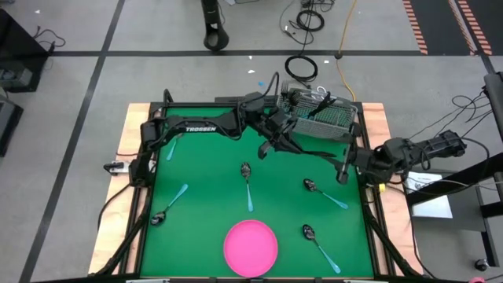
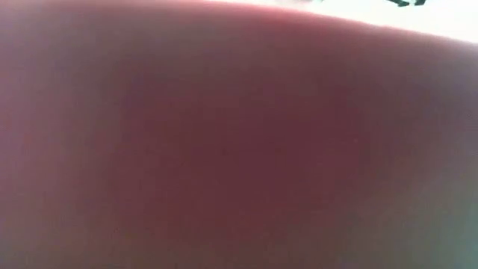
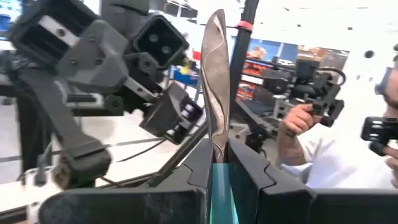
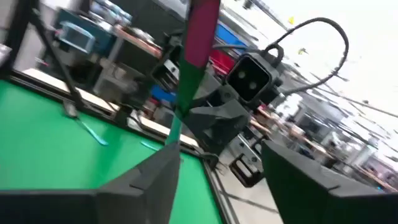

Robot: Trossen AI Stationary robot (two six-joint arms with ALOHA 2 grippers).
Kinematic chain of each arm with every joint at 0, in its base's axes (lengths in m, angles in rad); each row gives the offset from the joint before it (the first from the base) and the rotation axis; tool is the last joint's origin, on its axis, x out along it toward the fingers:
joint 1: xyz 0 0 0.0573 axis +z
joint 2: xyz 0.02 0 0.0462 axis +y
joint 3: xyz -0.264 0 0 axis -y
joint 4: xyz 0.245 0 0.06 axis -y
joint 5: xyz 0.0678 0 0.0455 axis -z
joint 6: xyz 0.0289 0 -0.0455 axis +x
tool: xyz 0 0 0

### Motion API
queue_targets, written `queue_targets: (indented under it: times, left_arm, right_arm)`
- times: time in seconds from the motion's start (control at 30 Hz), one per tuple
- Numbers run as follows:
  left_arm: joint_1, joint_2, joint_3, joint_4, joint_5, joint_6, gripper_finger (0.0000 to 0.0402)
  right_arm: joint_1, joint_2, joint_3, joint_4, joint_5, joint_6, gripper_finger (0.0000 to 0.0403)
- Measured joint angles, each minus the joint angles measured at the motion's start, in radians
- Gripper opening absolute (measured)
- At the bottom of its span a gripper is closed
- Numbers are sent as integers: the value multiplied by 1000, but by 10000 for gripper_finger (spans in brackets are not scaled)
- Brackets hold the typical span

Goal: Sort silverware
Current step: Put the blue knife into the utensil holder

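While the low view is blocked by a blurry reddish-pink surface, the high view shows plenty. High above the green tabletop (image 1: 204,181), the left gripper (image 1: 266,147) hovers near the 12 o'clock edge, just beside the grey wire-mesh basket (image 1: 318,119). Its wrist view shows it pinching a dark-headed utensil with a light-blue handle (image 3: 216,99), upright between the fingers (image 3: 249,174). The right gripper (image 1: 343,174) hovers around 2 o'clock by the tabletop's edge, fingers (image 4: 314,177) spread wide with nothing between them. Loose dark-metal spoons with thin light-blue handles lie around: one at centre (image 1: 247,182), one around 3 o'clock (image 1: 322,192), one at 5 o'clock (image 1: 318,244), one at 8 o'clock (image 1: 170,204) and one at 10 o'clock (image 1: 170,147). A round pink plate (image 1: 251,247) sits at 6 o'clock. A person (image 3: 323,155) shows in the room behind.
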Motion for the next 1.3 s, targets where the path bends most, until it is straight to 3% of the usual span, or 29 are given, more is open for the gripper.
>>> queue_targets:
  times: [0.27, 0.5, 0.67, 0.9, 1.1, 1.3]
  left_arm:
    - [-32, 0, 0, 2, 2, 0, 38]
    - [-49, 0, 0, 1, -6, 1, 38]
    - [-59, 0, 0, 1, -10, 1, 38]
    - [-62, 0, 0, -4, -18, 1, 38]
    - [-61, 0, 0, -23, 7, 0, 38]
    - [-67, 0, 0, -25, 59, -26, 38]
  right_arm:
    - [0, 8, 40, -4, -274, 0, 241]
    - [-2, 38, 77, 22, -324, -46, 233]
    - [-17, 89, 116, 30, -434, -50, 231]
    - [-49, 183, 166, 30, -508, -69, 222]
    - [-78, 232, 196, 33, -548, -83, 159]
    - [-112, 235, 203, 11, -559, -115, 17]
